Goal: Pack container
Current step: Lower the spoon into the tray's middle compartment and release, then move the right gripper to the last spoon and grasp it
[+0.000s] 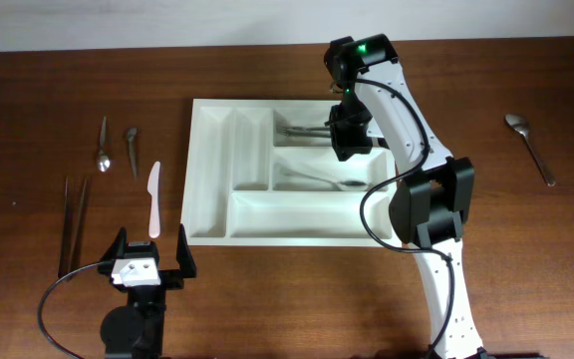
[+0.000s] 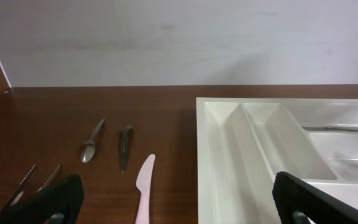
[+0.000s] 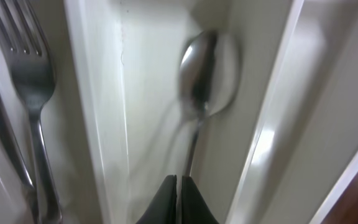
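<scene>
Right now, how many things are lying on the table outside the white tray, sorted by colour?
Silver utensils: 3
Pale pink knife: 1
Dark chopsticks: 2
Total: 6

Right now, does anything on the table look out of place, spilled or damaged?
Nothing is spilled or broken. The container sits square, with a fork and a spoon in separate compartments. Only one thing stands out: a lone spoon lies far right of it, apart from the other loose cutlery on the left.
</scene>
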Action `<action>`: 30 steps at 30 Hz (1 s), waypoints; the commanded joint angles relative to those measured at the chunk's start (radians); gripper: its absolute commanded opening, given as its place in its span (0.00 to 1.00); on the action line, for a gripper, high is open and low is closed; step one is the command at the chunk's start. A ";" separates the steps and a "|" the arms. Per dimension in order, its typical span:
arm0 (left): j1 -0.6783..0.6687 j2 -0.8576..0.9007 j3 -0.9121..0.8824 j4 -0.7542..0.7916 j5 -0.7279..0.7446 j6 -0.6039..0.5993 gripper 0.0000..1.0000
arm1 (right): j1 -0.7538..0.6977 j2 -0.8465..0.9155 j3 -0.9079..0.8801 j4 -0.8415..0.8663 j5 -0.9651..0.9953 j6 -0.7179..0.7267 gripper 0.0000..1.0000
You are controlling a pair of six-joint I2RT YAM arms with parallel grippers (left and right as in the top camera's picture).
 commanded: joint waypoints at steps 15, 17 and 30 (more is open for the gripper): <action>-0.004 -0.005 -0.005 0.001 0.007 0.011 0.99 | -0.192 -0.070 0.126 0.007 0.716 -0.811 0.99; -0.004 -0.005 -0.005 0.001 0.007 0.011 0.99 | -0.303 -0.070 0.194 0.063 0.784 -1.316 0.99; -0.004 -0.005 -0.005 0.001 0.007 0.011 0.99 | -0.639 -0.069 0.186 0.157 0.241 -2.106 0.99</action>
